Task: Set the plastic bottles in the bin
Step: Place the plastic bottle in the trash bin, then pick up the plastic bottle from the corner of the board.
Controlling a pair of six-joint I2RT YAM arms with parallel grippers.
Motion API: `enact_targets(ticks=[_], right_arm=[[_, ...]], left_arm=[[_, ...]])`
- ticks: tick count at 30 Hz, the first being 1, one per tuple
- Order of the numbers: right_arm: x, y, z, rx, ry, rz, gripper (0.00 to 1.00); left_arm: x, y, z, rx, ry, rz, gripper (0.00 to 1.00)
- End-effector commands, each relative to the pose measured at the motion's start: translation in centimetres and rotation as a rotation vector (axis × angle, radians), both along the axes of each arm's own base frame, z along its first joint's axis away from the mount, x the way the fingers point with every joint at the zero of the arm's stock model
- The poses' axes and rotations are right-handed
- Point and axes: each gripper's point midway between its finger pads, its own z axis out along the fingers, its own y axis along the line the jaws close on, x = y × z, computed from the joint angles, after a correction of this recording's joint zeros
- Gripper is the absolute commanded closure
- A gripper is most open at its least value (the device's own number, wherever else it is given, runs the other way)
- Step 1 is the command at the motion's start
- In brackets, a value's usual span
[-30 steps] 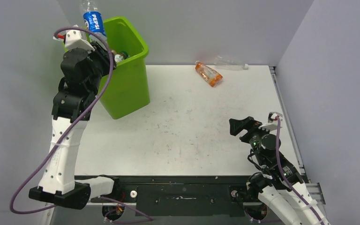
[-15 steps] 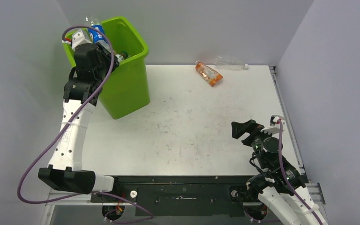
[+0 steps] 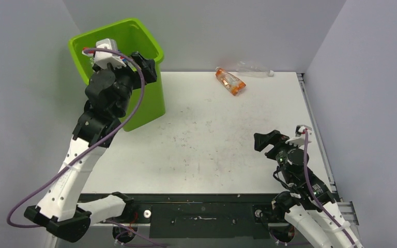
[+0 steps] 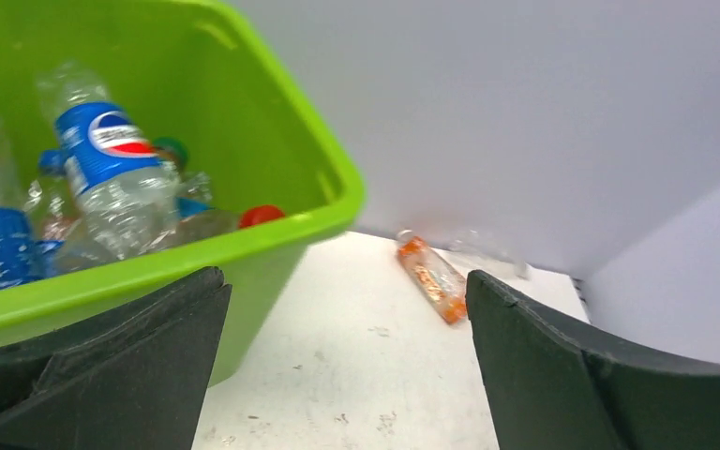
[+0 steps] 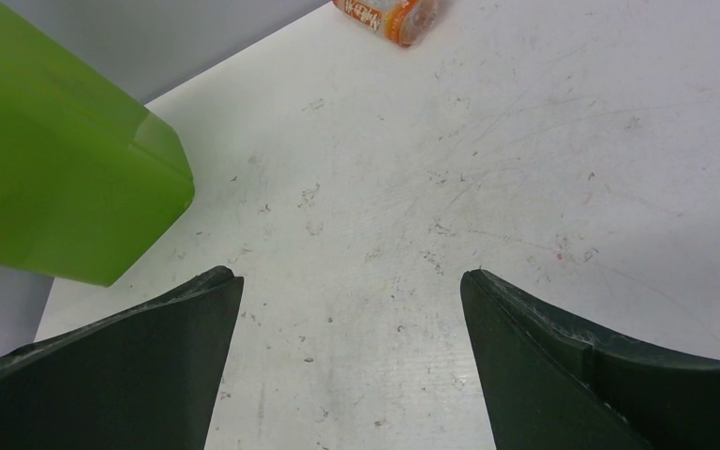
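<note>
The lime-green bin [image 3: 146, 101] stands at the table's far left. In the left wrist view several plastic bottles lie inside the bin [image 4: 277, 228], a blue Pepsi-labelled one [image 4: 105, 161] on top. My left gripper [image 3: 146, 66] hangs open and empty over the bin's right rim; its wrist view shows the gripper [image 4: 347, 281] with bare table between its fingers. An orange-labelled bottle [image 3: 230, 81] [image 4: 431, 279] and a clear bottle [image 3: 253, 68] lie at the far edge by the back wall. My right gripper [image 3: 265, 142] [image 5: 352, 277] stands open and empty above the table's right side.
Grey walls close in the table at the back and on both sides. The bin's corner [image 5: 75, 178] and the orange-labelled bottle [image 5: 384, 14] show in the right wrist view, with scuffed white table between them.
My left gripper carried the Pepsi bottle over the bin, opened and let it go; the bottle now lies inside. The gripper has swung toward the bin's right rim. The right arm barely moved.
</note>
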Motion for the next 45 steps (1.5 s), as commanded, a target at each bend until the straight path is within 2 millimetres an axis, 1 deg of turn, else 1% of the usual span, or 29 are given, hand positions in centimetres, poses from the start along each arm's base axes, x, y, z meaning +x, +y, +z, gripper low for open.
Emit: enact_targets(ticks=[1,3,4,6,7,9,11,12,13,14,16,18,19,21,23,27,30,31,32,34,38,40,43,45], right_arm=[[1.0,0.7,0.9,0.001,-0.029,0.012,0.10],[1.5,1.3,0.9,-0.010,-0.014,0.032,0.10],[1.8,1.7,0.8,-0.014,-0.006,0.042,0.10],[2.4,2.3,0.7,-0.028,0.009,0.057,0.10],[2.8,2.5,0.7,-0.037,0.011,0.062,0.10],[3.8,3.0,0.7,-0.051,0.013,0.066,0.10],[5.2,3.0,0.4,-0.064,0.016,0.024,0.10],[6.0,2.6,0.1,-0.070,0.025,-0.021,0.10],[6.8,2.3,-0.4,-0.080,0.040,-0.063,0.10],[7.6,2.4,-0.6,-0.100,0.045,-0.078,0.10],[9.2,3.1,-0.7,-0.134,0.051,-0.072,0.10],[10.7,4.2,-0.4,-0.164,0.055,-0.044,0.10],[11.7,4.7,0.3,-0.168,0.041,-0.040,0.10],[13.6,5.4,0.8,-0.180,0.005,-0.038,0.10],[15.7,5.7,1.3,-0.190,-0.033,-0.043,0.10],[20.4,5.5,0.5,-0.215,-0.016,-0.068,0.10],[23.4,5.2,0.3,-0.237,-0.055,-0.056,0.10],[24.4,5.2,-0.1,-0.245,-0.061,-0.041,0.10],[25.6,5.3,-1.3,-0.250,-0.048,-0.016,0.10],[27.5,5.7,-2.4,-0.242,-0.034,0.051,0.10],[30.4,6.6,-4.6,-0.310,-0.019,0.139,0.10],[31.9,6.3,-5.1,-0.340,-0.022,0.127,0.10],[34.0,5.6,-5.1,-0.351,-0.063,0.104,0.10],[35.3,5.6,-5.2,-0.355,-0.086,0.109,0.10]], left_arm=[[-4.4,-1.5,4.9,0.071,-0.218,-0.069,0.03],[-6.1,-4.3,3.5,0.105,-0.254,-0.214,0.03],[-6.9,-5.7,2.1,0.133,-0.256,-0.286,0.04],[-8.5,-8.2,-0.9,0.189,-0.227,-0.416,0.04],[-9.2,-9.2,-2.9,0.214,-0.195,-0.471,0.04],[-10.5,-10.7,-6.3,0.242,-0.134,-0.560,0.04],[-11.7,-11.5,-9.2,0.244,-0.083,-0.630,0.04],[-12.2,-11.9,-11.1,0.249,-0.055,-0.662,0.04],[-12.6,-11.9,-12.2,0.248,-0.045,-0.675,0.03],[-13.1,-11.8,-12.9,0.240,-0.039,-0.684,0.03],[-13.7,-11.4,-14.2,0.233,-0.035,-0.690,0.03],[-14.4,-10.8,-15.3,0.232,-0.042,-0.692,0.03],[-14.7,-10.5,-15.9,0.239,-0.046,-0.696,0.03],[-15.4,-9.7,-16.9,0.236,-0.070,-0.690,0.03],[-15.8,-9.1,-17.0,0.208,-0.098,-0.675,0.03],[-16.3,-8.4,-16.3,0.125,-0.154,-0.646,0.03],[-16.5,-7.7,-16.0,0.119,-0.172,-0.623,0.03],[-16.4,-7.4,-16.1,0.119,-0.170,-0.610,0.03],[-16.4,-7.1,-16.2,0.119,-0.168,-0.599,0.03],[-16.6,-7.0,-16.3,0.116,-0.173,-0.599,0.03],[-16.8,-7.1,-16.2,0.124,-0.191,-0.611,0.03],[-16.7,-7.2,-16.3,0.133,-0.189,-0.613,0.03],[-16.6,-7.6,-16.7,0.148,-0.172,-0.628,0.03],[-16.5,-7.8,-16.8,0.153,-0.168,-0.632,0.03]])
